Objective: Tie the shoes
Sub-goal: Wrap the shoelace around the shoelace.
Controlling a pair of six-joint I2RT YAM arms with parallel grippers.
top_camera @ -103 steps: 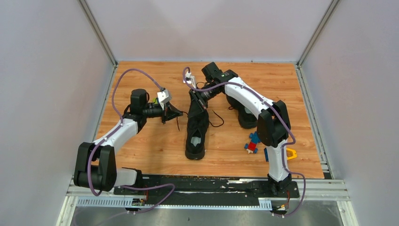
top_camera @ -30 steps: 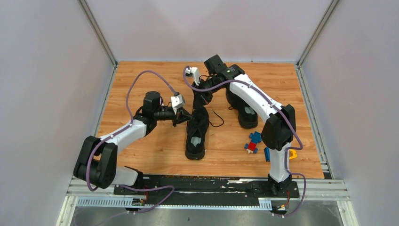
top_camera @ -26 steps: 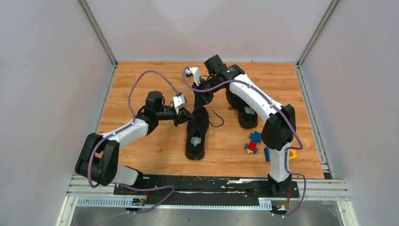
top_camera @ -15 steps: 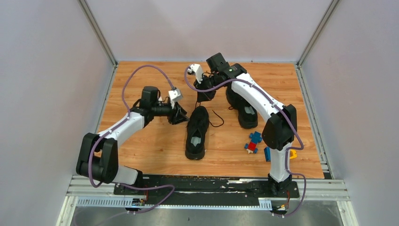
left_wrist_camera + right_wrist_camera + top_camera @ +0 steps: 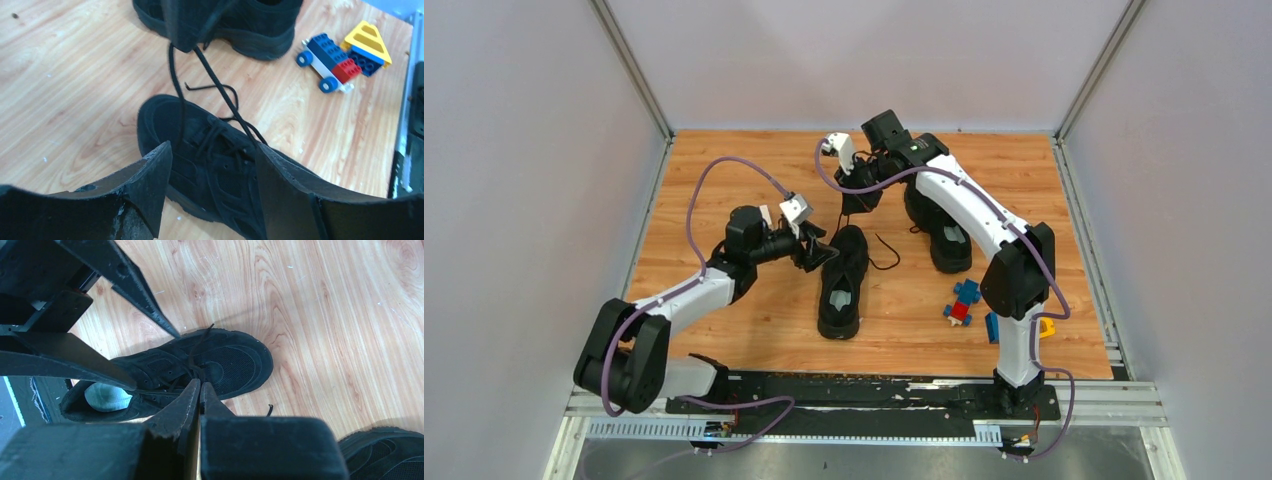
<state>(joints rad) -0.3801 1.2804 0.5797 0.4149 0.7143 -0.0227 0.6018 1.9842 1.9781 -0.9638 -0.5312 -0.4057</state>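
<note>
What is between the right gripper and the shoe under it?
Two black lace strands stretch from the right gripper down to the shoe, seen in the left wrist view.

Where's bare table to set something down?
Free: far-left corner of the table, behind the left gripper; far-right corner beyond the far shoe. Crowded: centre, where the right gripper holds the lace of the near shoe; toy blocks near right.

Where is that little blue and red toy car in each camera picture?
Top external: toy car just right of the middle shoe, below centre.
Left wrist: toy car at top right.
Right wrist: not in it.
Shared landmark: the middle shoe, in all three views.
</note>
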